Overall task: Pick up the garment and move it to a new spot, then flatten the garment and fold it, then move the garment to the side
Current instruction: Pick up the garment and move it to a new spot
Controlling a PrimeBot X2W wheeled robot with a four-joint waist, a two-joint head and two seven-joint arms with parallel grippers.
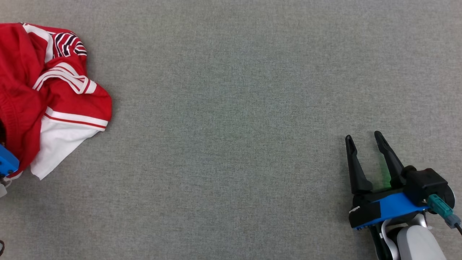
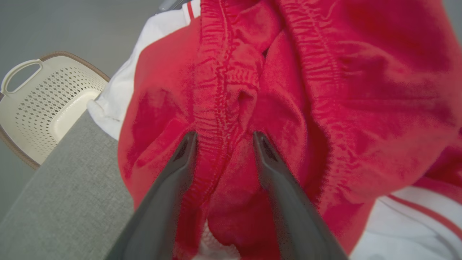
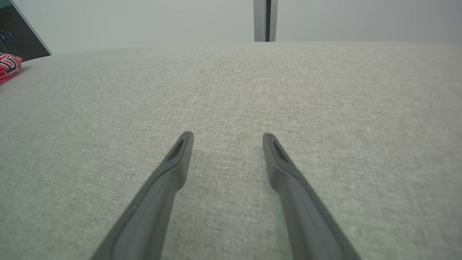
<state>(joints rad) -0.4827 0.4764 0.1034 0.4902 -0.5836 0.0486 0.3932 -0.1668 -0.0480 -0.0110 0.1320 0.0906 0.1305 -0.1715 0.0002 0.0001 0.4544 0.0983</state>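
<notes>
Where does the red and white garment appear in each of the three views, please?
Head view: garment crumpled at the left edge.
Left wrist view: garment close up, across the middle and right.
Right wrist view: a small piece of garment at the upper left edge.
Shared landmark: the grey cloth surface beneath it.

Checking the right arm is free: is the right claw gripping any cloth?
No, the right claw stands open above the grey fabric-covered table, with nothing between its jaws.

One garment point(image 1: 54, 97), one basket point(image 2: 43, 101), one table point(image 1: 231, 144), two grippers (left gripper point(image 2: 223, 134), right gripper point(image 1: 364, 137)), each with two fingers point(image 3: 162, 187)
</notes>
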